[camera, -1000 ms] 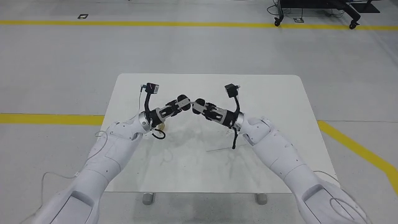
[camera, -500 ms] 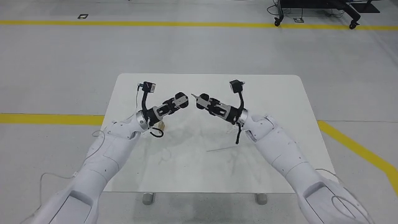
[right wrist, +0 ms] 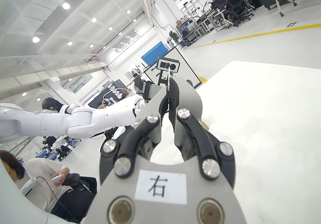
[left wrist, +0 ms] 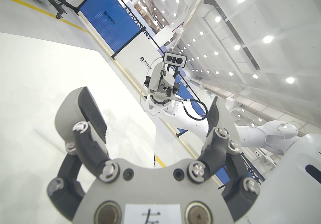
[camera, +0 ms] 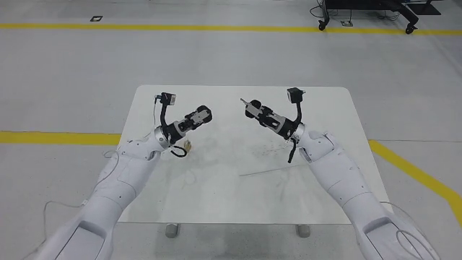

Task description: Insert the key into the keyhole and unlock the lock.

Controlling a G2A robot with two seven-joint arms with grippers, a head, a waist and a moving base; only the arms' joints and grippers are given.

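The right fingers (right wrist: 173,95) are clenched pad to pad. A thin metal sliver is pinched between them, and in the top view it sticks out past the tips as a fine point. This is the key (camera: 244,102). It is aimed toward the far left and touches nothing but the pads. The right gripper (camera: 249,106) hangs above the tabletop (camera: 325,188), a little right of the middle and toward the far side. Its arm runs back to the near right.

The left fingers (left wrist: 91,112) are spread wide with their ribbed pads bare, and nothing sits in the gap. The left gripper (camera: 202,114) is above the tabletop, left of the middle. It points to the right at the other gripper, and the two are clearly apart with open air between them. The left wrist view looks straight across that gap at the other arm's wrist and its camera.

A small tan piece (camera: 186,145), likely the lock, lies on the tabletop near and to the left of the left gripper. It sits just beside that arm's wrist, where a black cable loops. Whether it touches the arm cannot be told. It is well apart from the key.
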